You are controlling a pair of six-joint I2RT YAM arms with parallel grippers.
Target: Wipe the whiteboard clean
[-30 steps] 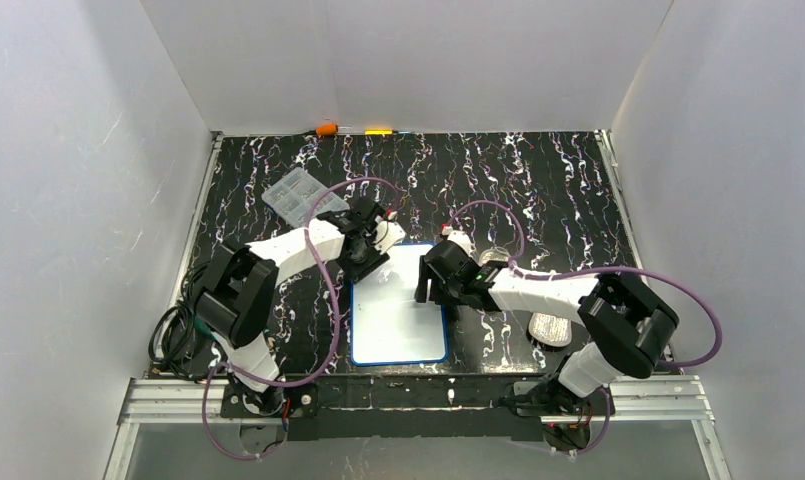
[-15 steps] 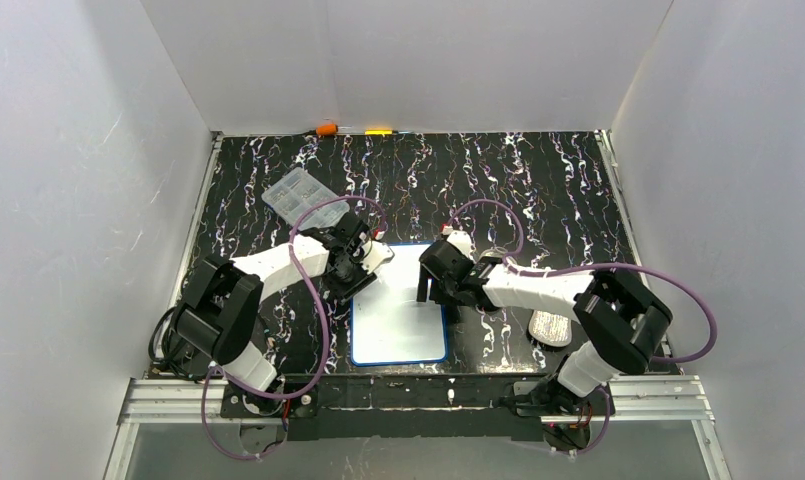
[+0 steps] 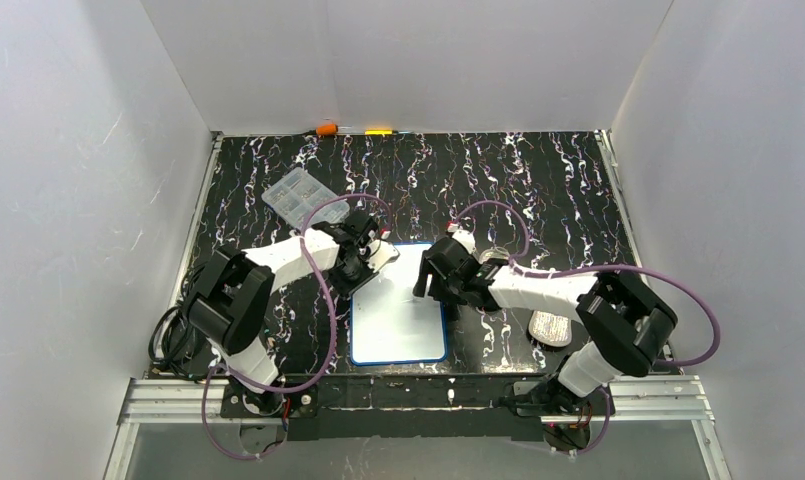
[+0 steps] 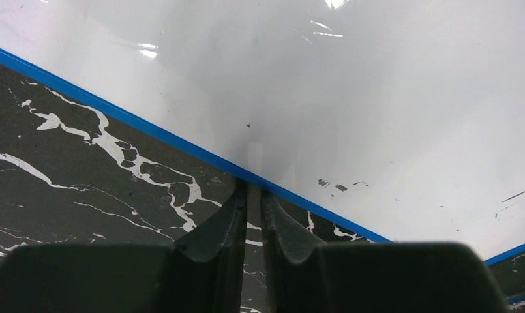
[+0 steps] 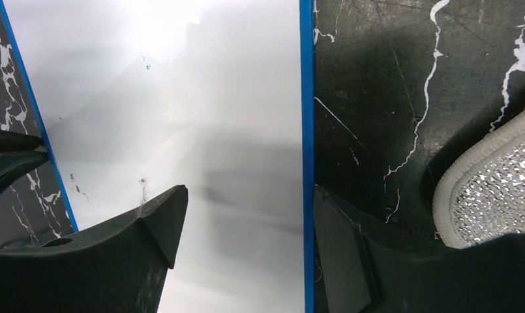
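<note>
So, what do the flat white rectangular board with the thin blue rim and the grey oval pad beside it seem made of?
The blue-rimmed whiteboard looks like a glossy coated sheet, perhaps plastic: lamp glare and reflections show on it. The grey oval pad looks like glittery mesh fabric with a ribbed cloth rim.

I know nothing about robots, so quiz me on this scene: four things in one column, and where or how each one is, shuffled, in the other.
Things
1. whiteboard
2. left pincer
3. right pincer
4. clear plastic box

Descriptions
A. open, one finger on each side of the board's right blue rim
B. on the table, far left, away from both pincers
C. lying flat, white face up
D. shut, tips at the board's left blue rim

Pairs: 1-C, 2-D, 3-A, 4-B
</note>
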